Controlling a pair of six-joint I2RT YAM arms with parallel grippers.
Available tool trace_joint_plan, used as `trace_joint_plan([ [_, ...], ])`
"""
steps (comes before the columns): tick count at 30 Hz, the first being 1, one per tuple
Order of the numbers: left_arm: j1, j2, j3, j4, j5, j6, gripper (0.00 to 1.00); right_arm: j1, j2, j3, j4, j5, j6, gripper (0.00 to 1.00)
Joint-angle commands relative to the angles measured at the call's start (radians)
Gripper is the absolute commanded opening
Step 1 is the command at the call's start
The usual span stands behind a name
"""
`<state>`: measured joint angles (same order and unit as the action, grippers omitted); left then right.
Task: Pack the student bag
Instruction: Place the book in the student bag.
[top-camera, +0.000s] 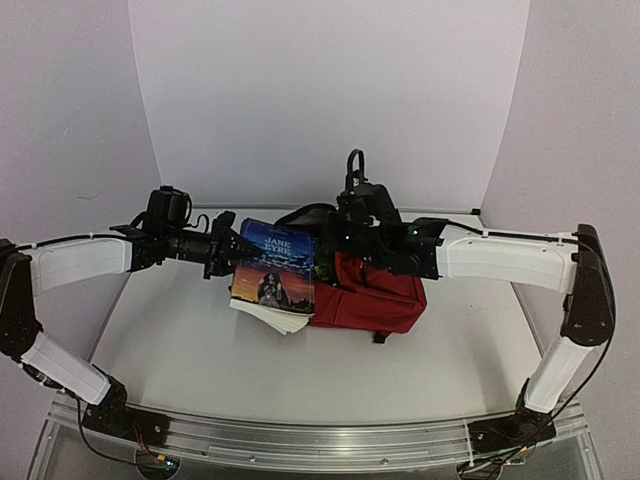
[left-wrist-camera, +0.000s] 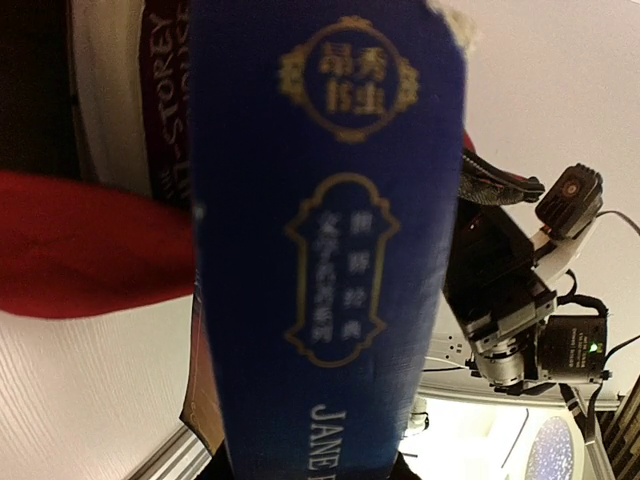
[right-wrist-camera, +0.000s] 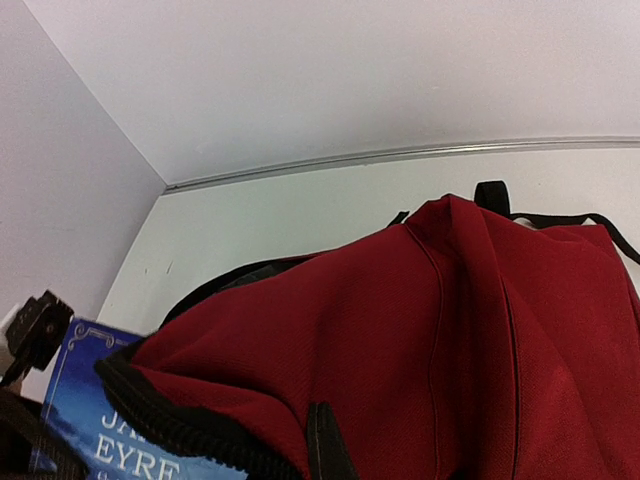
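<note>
The student bag (top-camera: 375, 292) is dark red with black straps and lies on the table at centre right. It fills the lower part of the right wrist view (right-wrist-camera: 420, 340). My left gripper (top-camera: 220, 256) is shut on the spine of a blue "Jane Eyre" book (top-camera: 275, 265) and holds it tilted at the bag's left, open side. The blue spine (left-wrist-camera: 320, 250) fills the left wrist view. My right gripper (top-camera: 338, 240) is at the bag's upper rim and seems shut on the fabric; its fingers are hidden. The black zipper edge (right-wrist-camera: 170, 425) lies over the book's cover (right-wrist-camera: 85, 440).
A second book with a maroon spine and cream pages (left-wrist-camera: 150, 110) shows just past the red fabric (left-wrist-camera: 80, 240) in the left wrist view. A black carry handle (top-camera: 355, 160) sticks up behind the bag. White walls enclose the table on three sides.
</note>
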<state>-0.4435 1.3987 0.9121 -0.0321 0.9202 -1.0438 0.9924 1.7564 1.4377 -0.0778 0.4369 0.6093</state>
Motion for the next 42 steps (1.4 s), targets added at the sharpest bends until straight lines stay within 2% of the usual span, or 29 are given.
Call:
trace_joint_plan([
  [1, 0.008, 0.044, 0.153, 0.224, 0.038, 0.026, 0.0, 0.004, -0.119, -0.047, 0.136, -0.082, -0.029, 0.0],
  [11, 0.022, 0.256, 0.267, 0.392, -0.016, -0.023, 0.0, 0.043, -0.202, -0.105, 0.148, -0.129, -0.082, 0.0],
  [21, 0.022, 0.351, 0.346, 0.44, -0.072, -0.067, 0.0, 0.084, -0.186, -0.115, 0.15, -0.102, -0.089, 0.0],
  [27, 0.0, 0.385, 0.314, 0.47, -0.088, -0.093, 0.0, 0.084, -0.18, -0.104, 0.148, -0.05, -0.063, 0.0],
  [36, -0.084, 0.353, 0.205, 0.448, -0.149, -0.091, 0.0, 0.085, -0.145, -0.058, 0.136, 0.035, -0.036, 0.0],
  [42, -0.132, 0.281, 0.13, 0.377, -0.246, -0.066, 0.0, 0.085, -0.127, -0.023, 0.091, 0.207, 0.004, 0.0],
])
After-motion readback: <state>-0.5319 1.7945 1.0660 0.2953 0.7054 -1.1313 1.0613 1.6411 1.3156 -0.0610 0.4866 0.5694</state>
